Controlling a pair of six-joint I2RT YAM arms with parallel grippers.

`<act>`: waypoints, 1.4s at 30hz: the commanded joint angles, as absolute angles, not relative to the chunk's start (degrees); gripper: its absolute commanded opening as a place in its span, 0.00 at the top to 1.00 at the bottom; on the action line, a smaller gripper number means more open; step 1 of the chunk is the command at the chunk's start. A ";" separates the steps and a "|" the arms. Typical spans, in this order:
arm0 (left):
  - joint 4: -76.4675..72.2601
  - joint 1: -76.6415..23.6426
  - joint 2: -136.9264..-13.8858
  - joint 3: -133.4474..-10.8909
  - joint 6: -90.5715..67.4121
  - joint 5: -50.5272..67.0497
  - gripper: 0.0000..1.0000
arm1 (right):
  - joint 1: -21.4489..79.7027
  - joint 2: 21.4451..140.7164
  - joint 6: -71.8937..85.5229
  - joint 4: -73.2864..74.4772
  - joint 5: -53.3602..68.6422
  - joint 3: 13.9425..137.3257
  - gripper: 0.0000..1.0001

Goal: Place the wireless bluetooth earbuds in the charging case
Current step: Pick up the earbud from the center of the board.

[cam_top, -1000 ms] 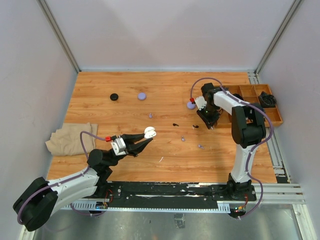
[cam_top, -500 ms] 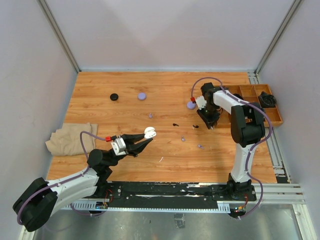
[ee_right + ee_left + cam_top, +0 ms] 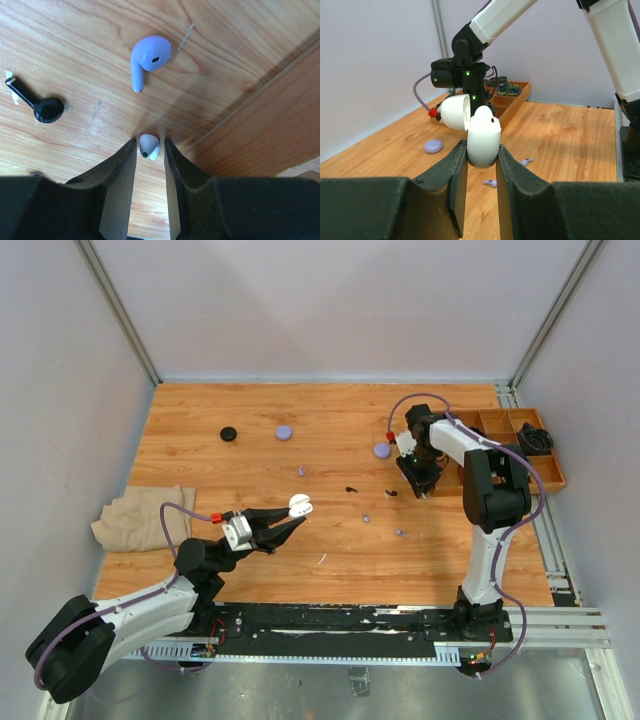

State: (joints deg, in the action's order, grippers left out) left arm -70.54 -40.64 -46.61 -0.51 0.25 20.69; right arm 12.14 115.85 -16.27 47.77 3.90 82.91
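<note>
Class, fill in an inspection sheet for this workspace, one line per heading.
Surface: wooden table, earbuds scattered mid-right.
Job's things: white charging case, lid open; white earbud; lavender earbud and black earbud lying loose.
Clutter: beige cloth; black case; lavender case, another.
Tools: left tool shut on the charging case; right tool opening around the white earbud.
Cables: a purple cable on each arm; black coils in the tray.
Surroundings: wooden tray at right; pale walls.
</note>
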 commanded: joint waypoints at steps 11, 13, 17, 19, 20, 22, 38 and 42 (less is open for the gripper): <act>-71.78 -40.87 -46.84 0.38 0.72 21.47 1.00 | 10.79 117.52 -13.80 44.70 6.15 83.56 0.70; -71.78 -40.87 -46.85 0.36 0.79 21.53 1.00 | 10.65 117.50 -13.62 44.68 5.81 83.66 0.71; -71.69 -40.87 -46.85 0.30 0.75 21.62 1.00 | 10.62 117.73 -13.21 44.65 5.89 83.76 0.73; -71.63 -40.87 -46.97 0.26 0.79 21.63 1.00 | 10.55 117.86 -13.08 44.70 5.81 83.76 0.74; -71.57 -40.87 -47.05 0.22 0.75 21.63 1.00 | 10.59 117.86 -13.03 44.61 5.85 83.69 0.76; -71.53 -40.87 -47.18 0.11 0.79 21.81 1.00 | 10.62 117.63 -12.79 44.25 6.03 83.44 0.78; -73.71 -40.87 -48.55 0.04 1.10 19.75 1.00 | 13.51 105.52 -7.70 41.79 4.17 78.57 0.86; -75.22 -40.87 -49.55 -0.59 0.12 18.94 1.00 | 16.27 100.18 -6.01 41.45 1.32 77.89 0.87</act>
